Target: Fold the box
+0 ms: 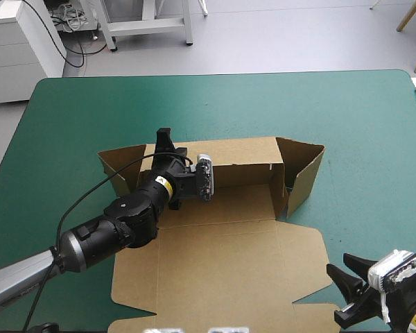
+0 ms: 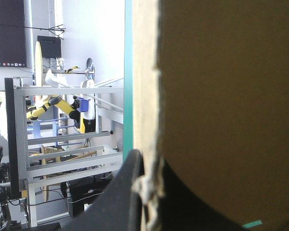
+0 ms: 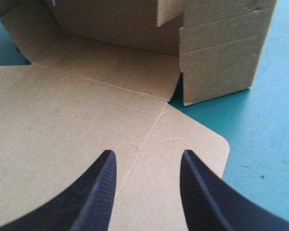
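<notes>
- The box [image 1: 222, 257] lies in the middle of the teal-green cover [image 1: 360, 111], partly raised. Its back wall [image 1: 243, 156] stands upright, and a side wall stands at each end – the left one [image 1: 118, 166] and the right one [image 1: 301, 170], both angled outward.
- The large front panel [image 1: 215, 277] lies flat on the cover, reaching toward the near edge of the table.
- The left arm comes in from the near left and stretches diagonally over the flat board, its wrist low.
- The left gripper [image 1: 165, 139] is at the top edge of the back wall, close to the left corner.
- In the left wrist view the fingers are all but closed on the board: one black finger [image 2: 130, 192] presses one face and the other sits dark against the far face (the raw edge runs up between them).
- The right arm sits low at the near right corner of the table, and the right gripper [image 1: 341, 288] points toward the box, just beside the panel's near right corner.
- Its two fingers [image 3: 103, 187] stand well apart and grip nothing – they hover over the flat panel, the right side wall ahead of them.
</notes>
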